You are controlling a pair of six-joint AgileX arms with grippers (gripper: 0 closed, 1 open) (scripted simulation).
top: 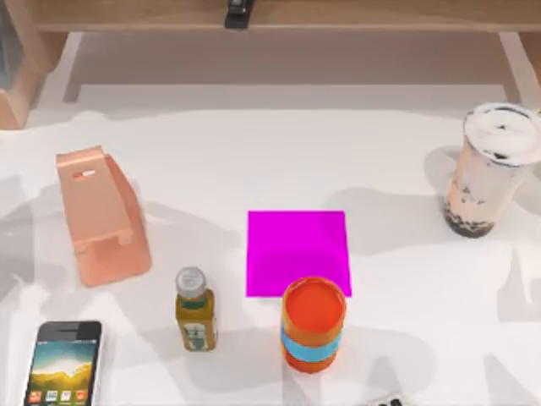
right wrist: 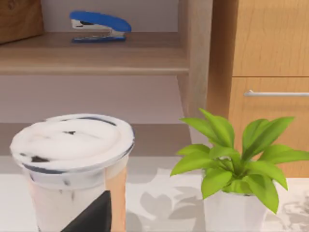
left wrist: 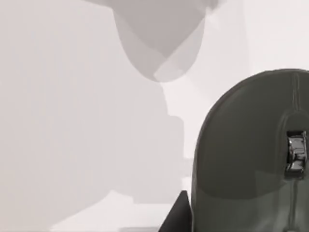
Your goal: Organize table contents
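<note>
From above, the table (top: 211, 161) carries a salmon phone stand (top: 101, 218) at the left, a magenta mat (top: 297, 252) in the middle, and the milk-tea cup (top: 492, 169) upright near the right edge. Along the near side stand an amber bottle (top: 195, 309) and, just beside the mat's near edge, an orange can (top: 313, 325) with a blue band. The phone (top: 64, 364) lies flat, screen up, at the near-left corner, well apart from the stand. A wooden shelf (top: 279, 15) runs along the far side with a dark stapler (top: 239, 13) on it.

In the left wrist view, the grey mouse (left wrist: 251, 154) lies on the white tabletop, close under the camera. A dark wedge at the picture's lower edge, next to the mouse, may be part of the left gripper; whether its jaws are apart or together I cannot tell.

In the right wrist view, the cup stands close in front, lid on, pearls dark along its rim. A dark wedge crosses its lower wall; the right gripper's state cannot be told either. Beside the cup stands a potted plant (right wrist: 236, 159), and on the shelf behind lies a blue stapler (right wrist: 99, 25).
</note>
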